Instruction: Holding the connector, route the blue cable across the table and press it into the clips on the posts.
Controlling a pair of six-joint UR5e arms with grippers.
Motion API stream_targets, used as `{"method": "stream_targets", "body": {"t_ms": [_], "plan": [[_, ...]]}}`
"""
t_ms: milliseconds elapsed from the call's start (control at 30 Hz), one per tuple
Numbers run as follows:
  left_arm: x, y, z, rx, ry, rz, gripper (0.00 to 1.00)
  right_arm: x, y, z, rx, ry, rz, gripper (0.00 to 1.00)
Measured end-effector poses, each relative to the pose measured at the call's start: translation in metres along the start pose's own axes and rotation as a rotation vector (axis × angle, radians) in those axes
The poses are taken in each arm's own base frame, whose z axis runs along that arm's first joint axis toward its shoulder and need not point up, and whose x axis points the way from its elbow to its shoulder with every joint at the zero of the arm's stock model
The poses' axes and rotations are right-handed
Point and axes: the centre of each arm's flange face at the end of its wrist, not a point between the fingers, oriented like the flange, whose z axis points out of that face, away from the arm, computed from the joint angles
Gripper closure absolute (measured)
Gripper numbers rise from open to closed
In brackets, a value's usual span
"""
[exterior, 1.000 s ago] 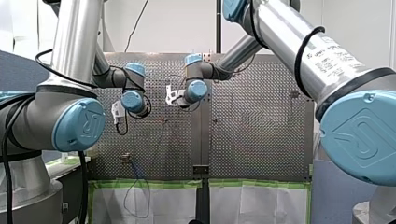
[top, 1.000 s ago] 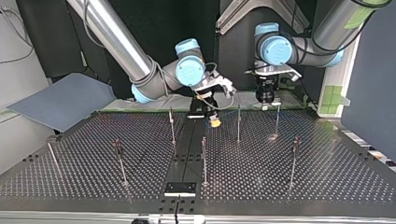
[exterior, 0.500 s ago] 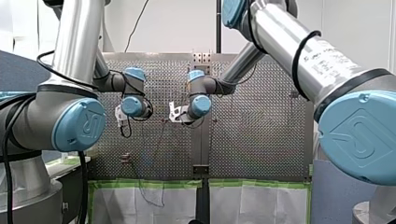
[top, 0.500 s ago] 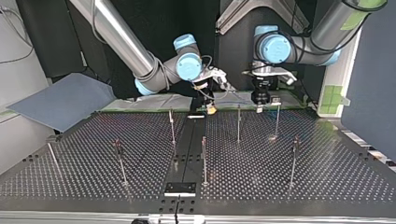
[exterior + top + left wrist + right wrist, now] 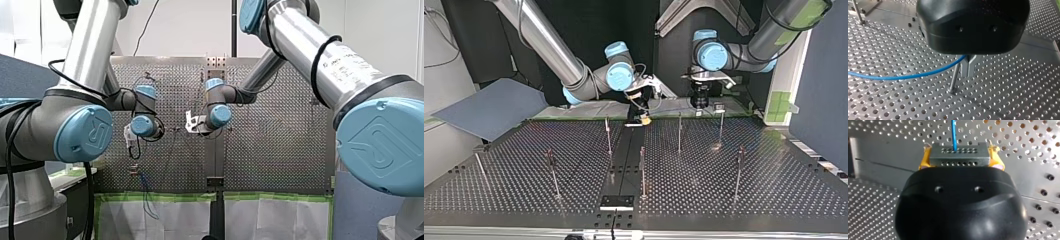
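Right wrist view: black housing of my right gripper (image 5: 961,151) filling the foreground, only the tips of its yellow pads (image 5: 997,161) in sight, clamped on the grey connector (image 5: 959,160); connector's long axis crosswise between the pads; blue cable (image 5: 954,133) leaving its far face straight ahead over the table (image 5: 1023,140), then cut off; left wrist view: metal fingers of my left gripper (image 5: 968,73) pressed together about the cable, contact point masked by the housing; cable trailing off to one side; top of a thin post (image 5: 955,78) hidden behind the fingers; top view: both grippers near the table's far edge, behind upright posts (image 5: 679,131), post tops too small to resolve.
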Motion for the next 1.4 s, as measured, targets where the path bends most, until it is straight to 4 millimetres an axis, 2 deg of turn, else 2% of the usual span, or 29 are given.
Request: {"method": "stream_targets", "body": {"t_ms": [567, 800, 1133, 1400], "plan": [[-0.003, -0.003, 0.014, 0.064, -0.041, -0.052, 1.00, 0.003, 0.019, 0.009, 0.014, 0.033, 0.021, 1.00], [0.005, -0.002, 0.032, 0.073, -0.027, -0.080, 1.00, 0.003, 0.025, 0.010, 0.007, 0.034, 0.024, 1.00], [-0.013, -0.004, 0.059, 0.079, -0.058, -0.100, 1.00, 0.005, 0.029, 0.013, 0.009, 0.052, 0.027, 1.00], [-0.005, -0.003, 0.076, 0.093, -0.069, -0.100, 1.00, 0.006, 0.039, 0.016, 0.004, 0.064, 0.043, 1.00]]}}
